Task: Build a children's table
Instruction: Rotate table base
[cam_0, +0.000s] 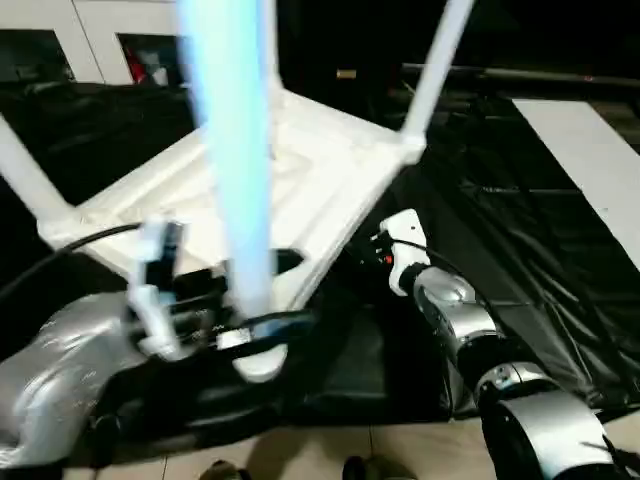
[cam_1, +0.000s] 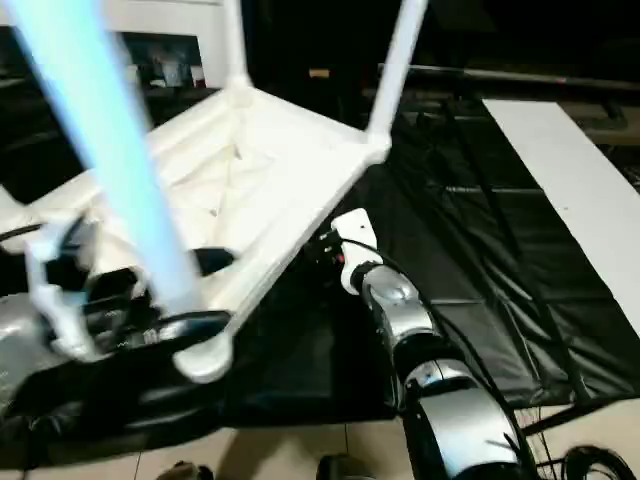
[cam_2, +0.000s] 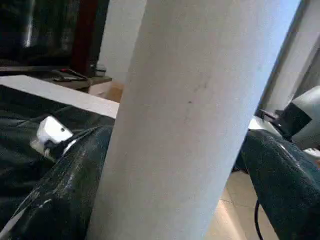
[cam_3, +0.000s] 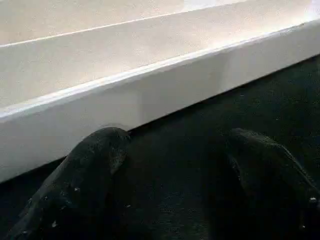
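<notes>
- One leg stands straight up at the corner nearest you, pinched between your left gripper fingers; swing it sideways to turn the table.
- Your right gripper, fingers spread and holding nothing, waits beside the tabletop edge.
- Farther off, three more legs point up.

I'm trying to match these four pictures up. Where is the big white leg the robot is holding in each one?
Left eye view: the held leg rises from the near corner, left of centre.
Right eye view: the same leg stands further left.
Left wrist view: it stands close up between the left gripper fingers.
Right wrist view: I can't see it here.
Shared landmark: the white tabletop, its edge also in the right wrist view.
</notes>
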